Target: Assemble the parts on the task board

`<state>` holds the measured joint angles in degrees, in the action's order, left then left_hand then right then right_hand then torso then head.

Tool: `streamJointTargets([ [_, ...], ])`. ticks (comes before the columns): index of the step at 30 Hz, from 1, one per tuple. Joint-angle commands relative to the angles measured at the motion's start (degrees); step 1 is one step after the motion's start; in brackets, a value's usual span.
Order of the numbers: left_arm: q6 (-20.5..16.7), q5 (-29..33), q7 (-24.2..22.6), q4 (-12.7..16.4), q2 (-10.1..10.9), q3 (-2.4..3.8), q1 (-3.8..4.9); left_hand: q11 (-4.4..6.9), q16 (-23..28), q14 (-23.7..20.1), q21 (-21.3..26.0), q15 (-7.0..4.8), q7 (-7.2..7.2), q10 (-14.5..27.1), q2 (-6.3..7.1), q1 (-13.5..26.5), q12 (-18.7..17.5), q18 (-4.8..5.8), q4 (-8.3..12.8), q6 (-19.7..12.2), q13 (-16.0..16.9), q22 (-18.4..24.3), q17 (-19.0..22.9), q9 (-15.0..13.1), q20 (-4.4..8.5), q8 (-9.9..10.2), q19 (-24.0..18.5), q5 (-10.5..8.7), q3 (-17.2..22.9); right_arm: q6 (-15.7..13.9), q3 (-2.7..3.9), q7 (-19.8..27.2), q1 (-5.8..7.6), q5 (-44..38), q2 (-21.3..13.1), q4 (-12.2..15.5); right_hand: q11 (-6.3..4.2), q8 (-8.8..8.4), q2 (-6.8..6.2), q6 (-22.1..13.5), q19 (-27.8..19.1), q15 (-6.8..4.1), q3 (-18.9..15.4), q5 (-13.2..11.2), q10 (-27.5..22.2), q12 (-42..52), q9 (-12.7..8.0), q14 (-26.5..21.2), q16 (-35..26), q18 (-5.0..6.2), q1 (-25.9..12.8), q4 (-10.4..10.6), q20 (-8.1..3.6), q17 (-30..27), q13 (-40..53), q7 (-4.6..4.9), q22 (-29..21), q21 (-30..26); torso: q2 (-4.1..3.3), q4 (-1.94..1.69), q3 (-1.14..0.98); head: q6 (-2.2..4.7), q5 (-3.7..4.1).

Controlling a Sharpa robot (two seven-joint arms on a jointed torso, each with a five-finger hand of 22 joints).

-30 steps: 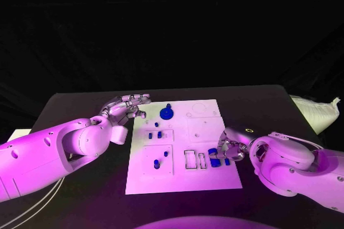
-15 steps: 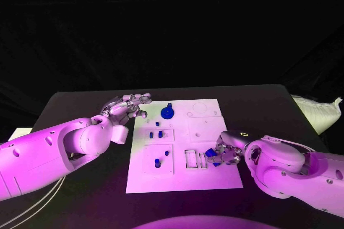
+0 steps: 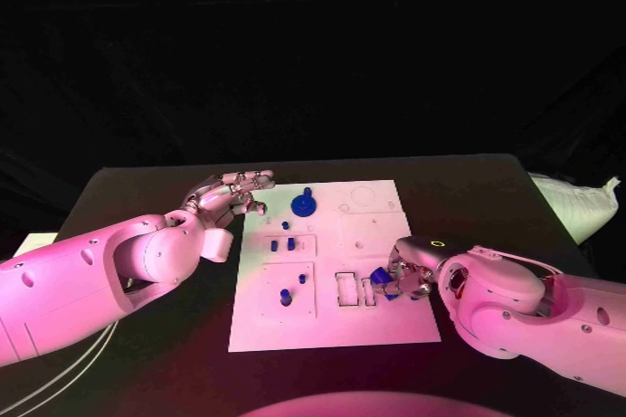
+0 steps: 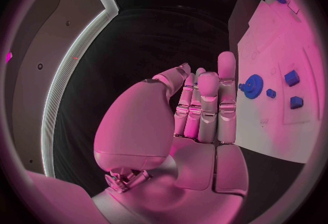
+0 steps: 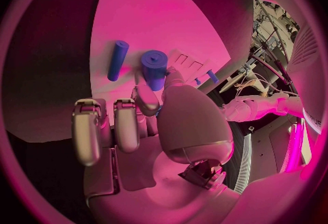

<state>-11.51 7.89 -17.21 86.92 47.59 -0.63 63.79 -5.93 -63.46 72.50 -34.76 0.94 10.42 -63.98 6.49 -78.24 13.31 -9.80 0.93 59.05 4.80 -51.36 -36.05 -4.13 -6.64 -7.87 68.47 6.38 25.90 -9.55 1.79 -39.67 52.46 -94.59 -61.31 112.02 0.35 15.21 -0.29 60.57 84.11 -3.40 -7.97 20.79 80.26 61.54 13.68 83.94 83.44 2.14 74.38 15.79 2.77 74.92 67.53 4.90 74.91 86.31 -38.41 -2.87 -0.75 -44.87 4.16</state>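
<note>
Right hand [image 3: 407,279] pinching a blue cylindrical part [image 5: 154,69] at the white task board's [image 3: 392,331] right edge; left hand [image 3: 230,196], fingers together and empty, beside its left edge.

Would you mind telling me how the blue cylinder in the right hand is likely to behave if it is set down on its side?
The blue cylinder, pinched by the right hand, looks round and smooth, so on its side it would probably roll across the flat task board. It seems rigid and small, likely light. Its flat end suggests it would stand upright, though a nudge might tip it.
</note>
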Motion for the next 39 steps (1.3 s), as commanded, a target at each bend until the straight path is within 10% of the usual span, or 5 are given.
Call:
streamJointTargets([
  [1,1.2,-0.2,-0.2,0.1,0.0,0.03,0.0,-0.02,0.0,-0.2,0.3,0.06,-0.11,0.5,-0.13,-0.3,0.4,-0.63,0.1,-0.5,-0.1,0.1,0.1,0.1,-0.03,-0.3,0.4,0.11,-0.3,-1.6,-0.38,-1.7,-0.5,0.0,-0.1,0.1,-0.56,0.54,1.12,0.4,3.0,-0.6,0.2,1.4,0.1,-0.4,0.5,3.8,0.3,-0.83,1.6,-0.1,-0.41,2.4,0.2,-0.56,10.0,0.4,-0.02,0.04,-0.03,0.1,-0.02],
  [14,1.3,-0.2,-0.2,0.1,0.0,0.01,-0.24,-0.02,0.0,-0.3,0.3,0.06,-0.11,0.5,-0.14,-0.3,0.4,-0.63,0.1,-0.5,-0.1,0.1,0.1,0.1,-0.03,-0.3,0.4,0.11,-0.3,-12.8,0.47,-0.1,0.8,6.5,-2.6,4.1,-0.85,1.07,1.85,0.4,3.2,-0.86,0.2,5.5,0.4,-0.8,1.6,3.9,0.5,-0.92,2.1,0.5,-0.68,2.8,0.6,-0.86,10.4,0.6,-0.03,-0.09,-0.01,0.35,0.04],
  [39,1.4,-0.2,-0.1,0.1,-0.1,0.01,-0.36,-0.01,0.0,-0.3,0.3,0.06,-0.12,0.5,-0.16,-0.3,0.5,-0.63,0.1,-0.5,-0.1,0.1,0.1,0.1,-0.03,-0.3,0.4,0.12,-0.4,-2.7,0.41,-1.2,0.46,12.8,4.0,2.0,-1.36,2.39,3.25,1.9,3.4,-1.23,-3.5,3.6,1.2,-1.5,4.2,4.0,0.7,-0.99,-4.3,0.9,-0.93,3.4,1.3,-1.59,10.7,0.8,-0.04,0.0,0.02,0.15,-0.69],
])
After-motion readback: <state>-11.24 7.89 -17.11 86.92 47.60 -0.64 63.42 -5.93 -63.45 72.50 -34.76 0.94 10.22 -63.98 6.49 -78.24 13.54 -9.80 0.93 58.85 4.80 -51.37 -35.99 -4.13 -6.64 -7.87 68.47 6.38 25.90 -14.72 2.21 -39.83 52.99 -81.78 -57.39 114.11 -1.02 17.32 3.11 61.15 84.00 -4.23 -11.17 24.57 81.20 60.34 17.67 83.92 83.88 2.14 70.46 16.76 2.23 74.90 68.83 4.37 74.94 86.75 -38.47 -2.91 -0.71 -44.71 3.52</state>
